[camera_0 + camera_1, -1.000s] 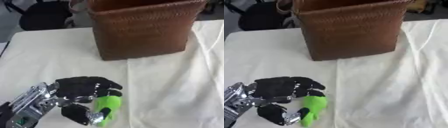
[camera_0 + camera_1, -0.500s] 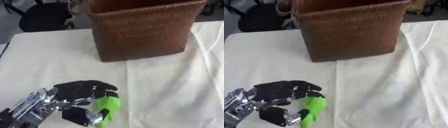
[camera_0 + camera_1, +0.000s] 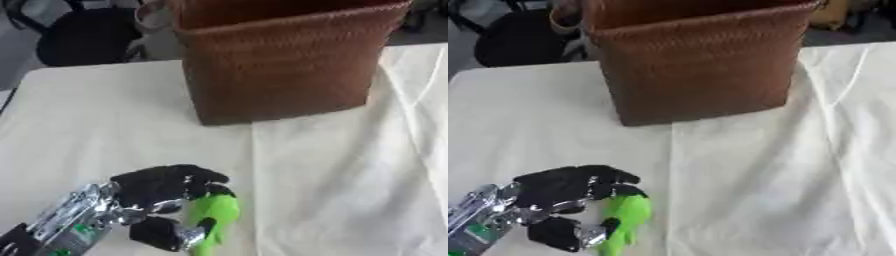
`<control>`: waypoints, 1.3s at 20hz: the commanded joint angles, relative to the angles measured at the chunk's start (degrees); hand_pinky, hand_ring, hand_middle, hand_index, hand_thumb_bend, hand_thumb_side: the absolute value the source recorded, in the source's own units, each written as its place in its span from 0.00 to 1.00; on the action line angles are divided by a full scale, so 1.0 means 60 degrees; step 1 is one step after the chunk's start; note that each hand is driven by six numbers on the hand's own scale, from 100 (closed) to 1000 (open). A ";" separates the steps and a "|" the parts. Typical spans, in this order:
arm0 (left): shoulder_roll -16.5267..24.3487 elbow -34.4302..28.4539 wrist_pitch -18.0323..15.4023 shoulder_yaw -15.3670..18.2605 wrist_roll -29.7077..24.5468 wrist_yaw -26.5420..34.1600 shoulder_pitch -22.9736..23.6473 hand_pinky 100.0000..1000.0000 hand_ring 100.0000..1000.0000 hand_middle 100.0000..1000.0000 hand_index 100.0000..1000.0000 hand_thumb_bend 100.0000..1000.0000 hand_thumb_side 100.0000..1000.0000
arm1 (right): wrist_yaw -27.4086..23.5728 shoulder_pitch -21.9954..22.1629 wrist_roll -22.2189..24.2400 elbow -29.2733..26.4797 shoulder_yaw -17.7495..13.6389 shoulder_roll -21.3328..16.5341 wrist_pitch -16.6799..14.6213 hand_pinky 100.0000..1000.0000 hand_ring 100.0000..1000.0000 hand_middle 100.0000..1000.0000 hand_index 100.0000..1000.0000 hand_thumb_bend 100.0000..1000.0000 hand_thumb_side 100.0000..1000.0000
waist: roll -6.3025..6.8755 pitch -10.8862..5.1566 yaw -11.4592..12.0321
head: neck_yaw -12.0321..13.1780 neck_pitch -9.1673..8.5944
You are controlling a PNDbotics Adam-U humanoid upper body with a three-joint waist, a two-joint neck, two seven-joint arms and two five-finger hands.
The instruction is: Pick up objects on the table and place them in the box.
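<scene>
A bright green object (image 3: 213, 220) is held at about 7 o'clock in the view, low on the desk (image 3: 105, 115) and close to the near edge. Its shape is elongated; the long axis runs almost from 12 to 6 o'clock, leaning slightly so that the upper end tips toward 1 o'clock and the lower end toward 7 o'clock. What kind of object it is cannot be told beyond its colour and its longish form.

The left hand (image 3: 162, 187) is clamped on the green object: the black fingers (image 3: 199, 176) are curled over its upper end and the thumb (image 3: 157, 232) is pressed in from the 8 o'clock side. The silver wrist and forearm are seen entering from the lower left corner. Whether the object rests on the desk or is lifted clear of it cannot be told.

A brown woven box (image 3: 280, 65) stands at about 12 o'clock, well apart from the hand, its near wall facing the camera. The stretch of cream cloth (image 3: 780, 165) between the hand and the box is crossed only by folds in the cloth. Beyond the desk, at 11 o'clock, a dark chair (image 3: 83, 42) is seen.
</scene>
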 commanded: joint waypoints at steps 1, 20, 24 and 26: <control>0.0040 0.0022 -0.0111 -0.0021 0.0224 -0.0170 -0.0068 1.00 1.00 0.99 1.00 0.04 1.00 | -0.0028 -0.0072 0.0077 -0.0125 0.0009 0.0016 0.0016 0.66 0.56 0.71 0.65 0.00 1.00 | -0.0026 -0.0126 -0.0023 | 0.0031 -0.0127; -0.0277 0.0603 0.0097 -0.0172 -0.0669 0.0723 -0.0266 0.98 1.00 0.98 1.00 0.00 1.00 | -0.0086 -0.0145 0.0113 -0.0125 0.0024 0.0096 0.0094 0.66 0.56 0.70 0.62 0.00 1.00 | -0.0025 -0.0059 -0.0080 | 0.0090 -0.0162; -0.0289 0.0678 0.0129 -0.0174 -0.0847 0.0927 -0.0281 0.94 0.97 0.97 1.00 0.00 1.00 | -0.0102 -0.0150 0.0071 -0.0125 0.0011 0.0106 0.0081 0.66 0.56 0.70 0.61 0.00 1.00 | -0.0021 -0.0046 -0.0106 | 0.0099 -0.0179; -0.0310 0.0712 0.0150 -0.0174 -0.0906 0.1021 -0.0288 0.92 0.95 0.97 1.00 0.00 1.00 | -0.0110 -0.0158 0.0051 -0.0125 0.0006 0.0115 0.0082 0.66 0.56 0.70 0.60 0.00 1.00 | -0.0023 -0.0036 -0.0114 | 0.0096 -0.0178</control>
